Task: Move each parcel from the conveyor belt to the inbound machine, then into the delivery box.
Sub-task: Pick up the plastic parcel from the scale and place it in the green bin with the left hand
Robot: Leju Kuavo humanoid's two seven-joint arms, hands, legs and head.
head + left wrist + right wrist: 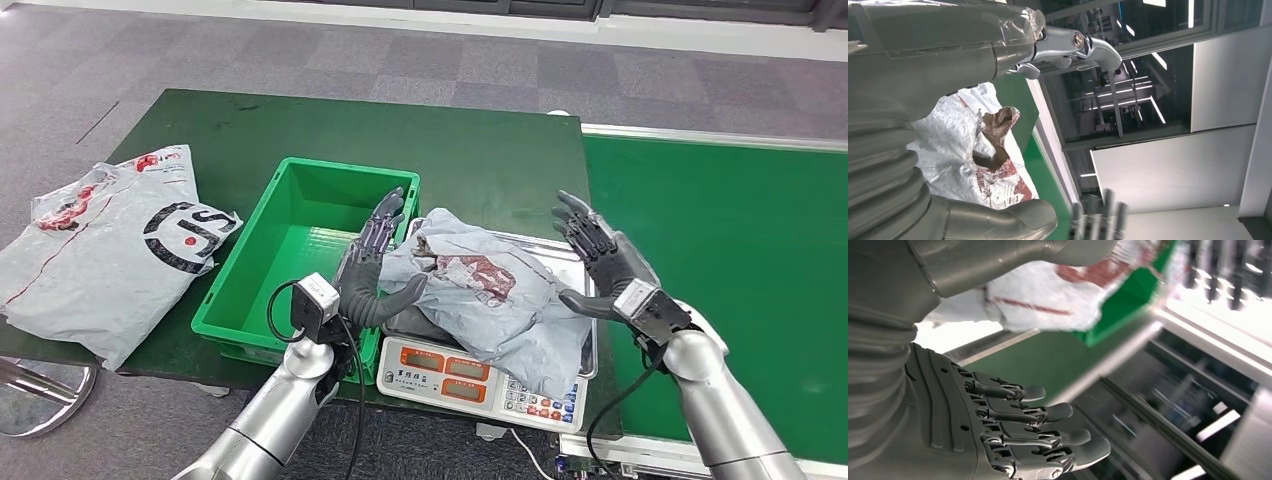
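A crumpled grey parcel (480,290) with red print lies on the pan of the inbound machine, a white scale (450,368) with orange displays. My left hand (368,265) stands against the parcel's left edge with its fingers straight up and close together, and its thumb touches the bag. My right hand (600,260) is open just right of the parcel, palm facing it, a small gap between them. The green delivery box (215,300) stands empty to the left of the scale. In the left wrist view the parcel (958,145) lies beside the thumb (998,220). The right wrist view has my right hand's fingers (1013,430) spread, with the parcel (1038,295) beyond them.
A large flat grey parcel (110,240) with a black and red logo lies at the dark green table's left end, hanging over the edge. The bright green conveyor belt (720,260) runs along the right. Grey carpet lies beyond the table.
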